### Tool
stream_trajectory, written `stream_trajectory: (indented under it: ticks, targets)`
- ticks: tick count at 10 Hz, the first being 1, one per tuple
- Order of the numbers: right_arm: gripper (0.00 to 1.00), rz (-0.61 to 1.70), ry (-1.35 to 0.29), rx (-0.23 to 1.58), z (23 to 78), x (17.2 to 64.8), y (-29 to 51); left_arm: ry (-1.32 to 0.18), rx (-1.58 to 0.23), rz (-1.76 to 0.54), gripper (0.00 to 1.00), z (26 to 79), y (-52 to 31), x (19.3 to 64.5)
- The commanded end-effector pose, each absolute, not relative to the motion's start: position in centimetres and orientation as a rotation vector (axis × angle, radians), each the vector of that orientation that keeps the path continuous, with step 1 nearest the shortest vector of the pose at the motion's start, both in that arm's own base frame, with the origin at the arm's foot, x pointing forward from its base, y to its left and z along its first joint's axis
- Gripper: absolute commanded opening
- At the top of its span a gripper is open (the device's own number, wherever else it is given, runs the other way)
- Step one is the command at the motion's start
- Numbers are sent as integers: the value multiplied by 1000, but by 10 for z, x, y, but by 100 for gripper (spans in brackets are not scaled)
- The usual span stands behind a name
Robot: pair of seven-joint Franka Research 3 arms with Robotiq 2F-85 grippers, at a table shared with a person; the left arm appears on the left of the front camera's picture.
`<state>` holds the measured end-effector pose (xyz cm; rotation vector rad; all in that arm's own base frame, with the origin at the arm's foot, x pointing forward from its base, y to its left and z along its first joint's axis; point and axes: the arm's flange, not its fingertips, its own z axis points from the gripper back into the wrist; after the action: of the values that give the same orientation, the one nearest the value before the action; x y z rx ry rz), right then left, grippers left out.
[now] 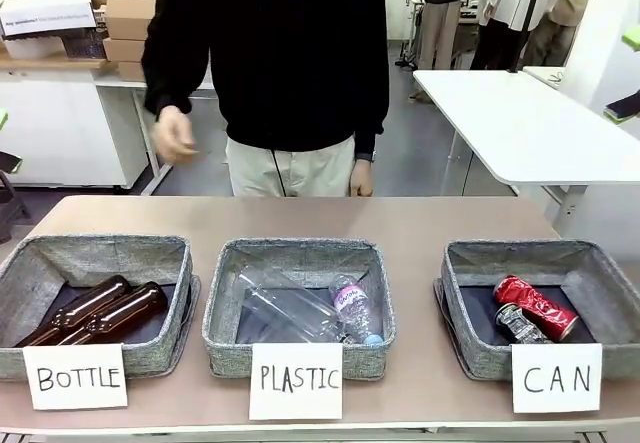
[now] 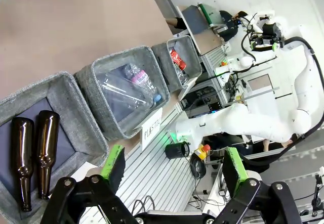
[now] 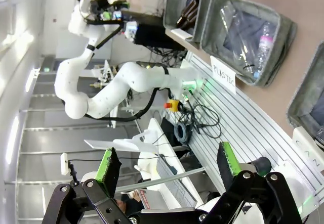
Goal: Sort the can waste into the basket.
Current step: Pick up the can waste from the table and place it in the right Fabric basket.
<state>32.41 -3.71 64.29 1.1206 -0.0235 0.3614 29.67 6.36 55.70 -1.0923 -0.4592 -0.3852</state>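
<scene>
- Front view: you look across the tan table at a person in a black top standing at its far edge. One hand is raised and slightly blurred, and the other hand hangs just above the table edge.
- Three grey baskets sit in a row along your near edge. The CAN basket is on the right, with its white sign propped at the front. The red can lies inside it, and the dark can touches it on the near side. Both cans are already in that basket.
- The middle PLASTIC basket holds clear plastic bottles. The left BOTTLE basket holds two brown glass bottles side by side.
- Left wrist view: your left gripper hangs off the table's near edge, its green-padded fingers spread wide with nothing between them. Beyond it you see the same row of baskets, with the CAN one farthest and the red can visible inside it. The right arm stands farther back.
- Right wrist view: your right gripper is also held off the table, fingers wide apart and holding nothing. A corner of the CAN basket shows at the right edge, its contents too cropped to tell. The left arm is behind.
</scene>
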Motion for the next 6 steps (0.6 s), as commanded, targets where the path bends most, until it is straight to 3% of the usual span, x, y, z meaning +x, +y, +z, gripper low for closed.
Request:
stream_trajectory:
  ticks: [1, 6]
  targets:
    - [100, 373, -48, 1101, 639, 324, -35, -473, -1108, -408, 100, 557, 65, 297]
    - [100, 373, -48, 1101, 639, 324, -35, -473, -1108, -408, 100, 557, 65, 297]
